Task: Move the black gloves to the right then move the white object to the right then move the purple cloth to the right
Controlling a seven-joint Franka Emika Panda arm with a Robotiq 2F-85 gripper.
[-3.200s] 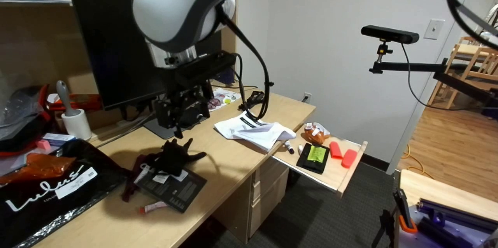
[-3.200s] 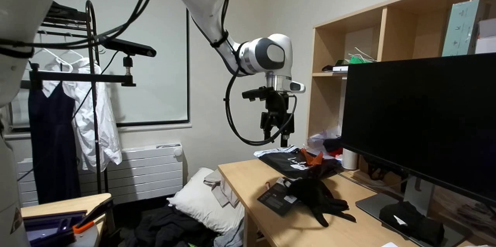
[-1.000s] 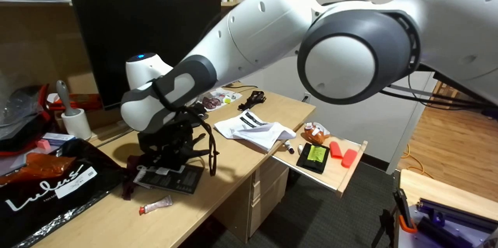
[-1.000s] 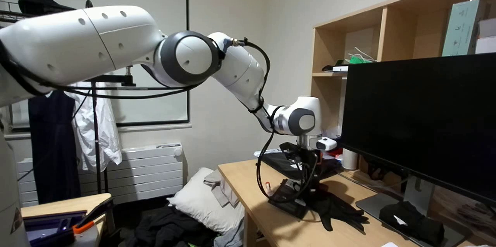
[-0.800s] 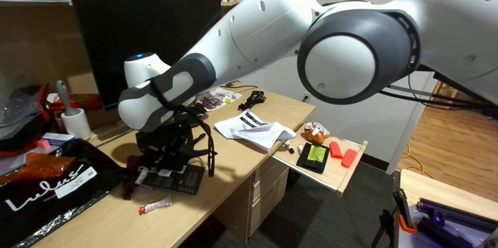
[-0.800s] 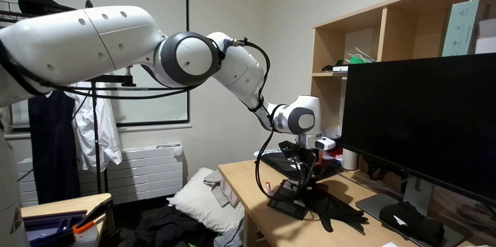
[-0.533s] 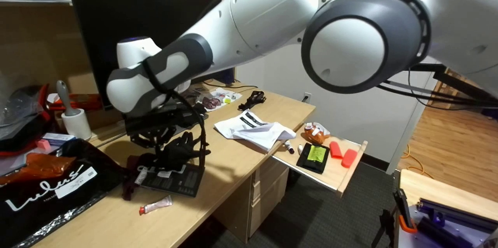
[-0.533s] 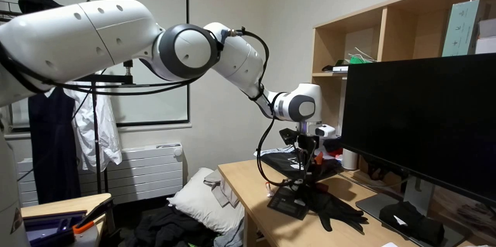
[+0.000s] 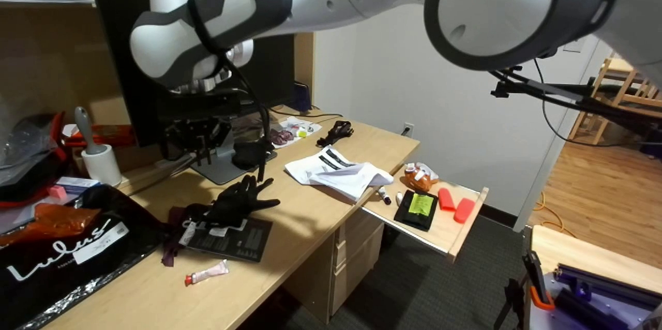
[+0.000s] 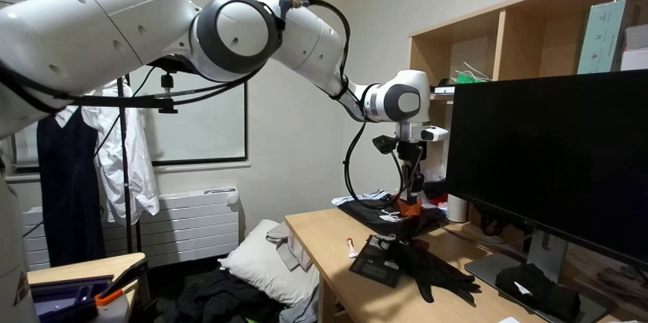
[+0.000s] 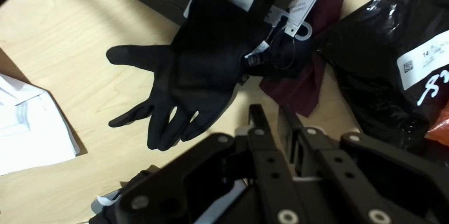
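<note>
“Black gloves lying back from the front edge of the tabletop, cuff over the dark card, fingers spread toward the monitor!”

“And look at the gripper! A second ago it was right down among them; now it’s up, well clear, above the tabletop!”

“Carrying anything?”

“Nothing at all! The wrist view gives us a slim gap between the fingertips, with bare wood showing through.”

“And the gloves?”

“Over that last second they’ve kept their spot. Go back a few seconds, though, and they’ve shifted, and the card has swung round underneath!”

“And there’s the whitish-pink tube, whole and in plain sight on the wood; the card was cutting off one end before!”

“Just beside the card, too, and nearer the front edge than the purple cloth.”

“That cloth? Partly under the gloves, between the card and the black bag!”
</note>
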